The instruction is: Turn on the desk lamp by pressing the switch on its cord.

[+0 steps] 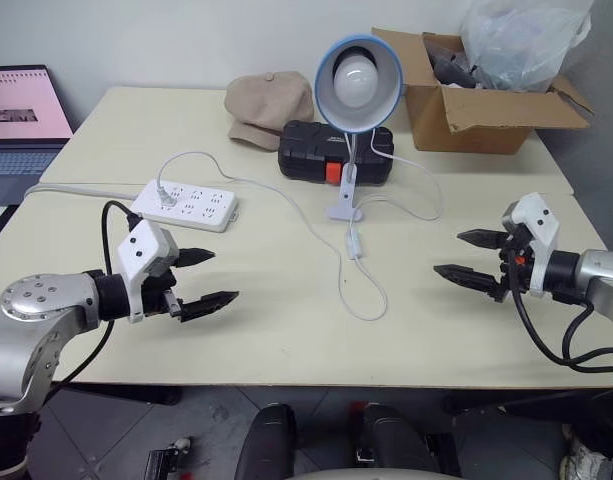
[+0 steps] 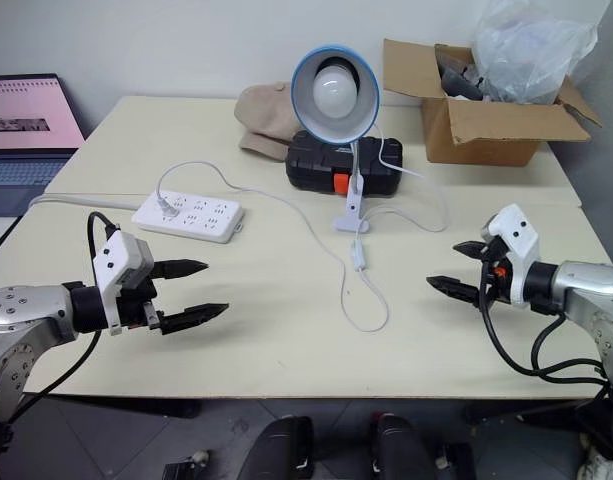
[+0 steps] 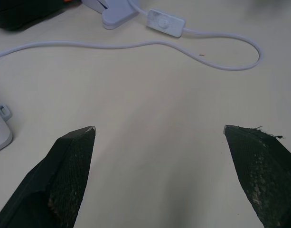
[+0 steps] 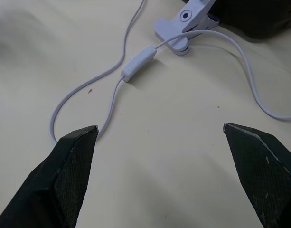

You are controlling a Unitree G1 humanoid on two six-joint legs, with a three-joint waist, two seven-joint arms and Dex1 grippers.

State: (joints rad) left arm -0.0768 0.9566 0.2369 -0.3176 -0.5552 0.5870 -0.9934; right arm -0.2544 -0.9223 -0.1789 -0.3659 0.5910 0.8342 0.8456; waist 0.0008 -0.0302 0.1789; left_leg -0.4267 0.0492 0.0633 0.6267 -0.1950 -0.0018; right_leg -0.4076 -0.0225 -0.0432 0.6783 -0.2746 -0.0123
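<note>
Both hands are hanging released above the worktop (image 1: pixel 286 340), fingers spread wide and grasping nothing. The switch (image 1: pixel 355 243) is lying between the left hand (image 1: pixel 208 278) and the right hand (image 1: pixel 468 257), well apart from each, on the cord (image 1: pixel 371 300) just in front of the desk lamp (image 1: pixel 357 82), whose bulb is looking unlit.

Even, soft indoor light falls on the pale table (image 1: pixel 286 330), casting faint shadows beneath the cord (image 1: pixel 371 300); the desk lamp (image 1: pixel 358 82) appears unlit, and the wrist views blur slightly toward their far edges
</note>
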